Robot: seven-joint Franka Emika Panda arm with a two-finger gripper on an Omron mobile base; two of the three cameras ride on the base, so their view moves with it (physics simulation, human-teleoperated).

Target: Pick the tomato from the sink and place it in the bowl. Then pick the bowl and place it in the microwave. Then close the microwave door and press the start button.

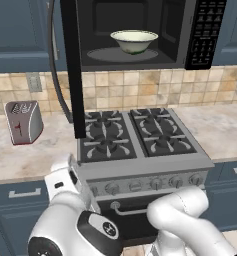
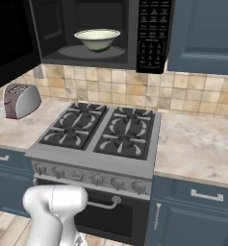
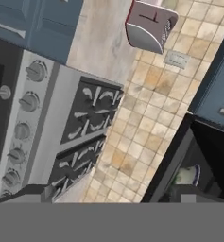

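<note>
step: shut door | bowl (image 1: 134, 41) inside microwave (image 1: 140, 32), centred | microwave door (image 1: 72, 67) swung wide | gripper fingers spread wide, empty | risk: glancing push misses handle, door left ajar

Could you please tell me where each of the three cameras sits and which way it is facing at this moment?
Left base view: behind the arm on its left, looking forward and down at the stove and the open microwave holding the bowl.
Right base view: behind on the right, same stove, microwave and bowl; the arm rises at lower left.
Hand view: rolled sideways, facing the stove knobs, the tiled wall and the toaster.
Shared: all three show stove and toaster.
</note>
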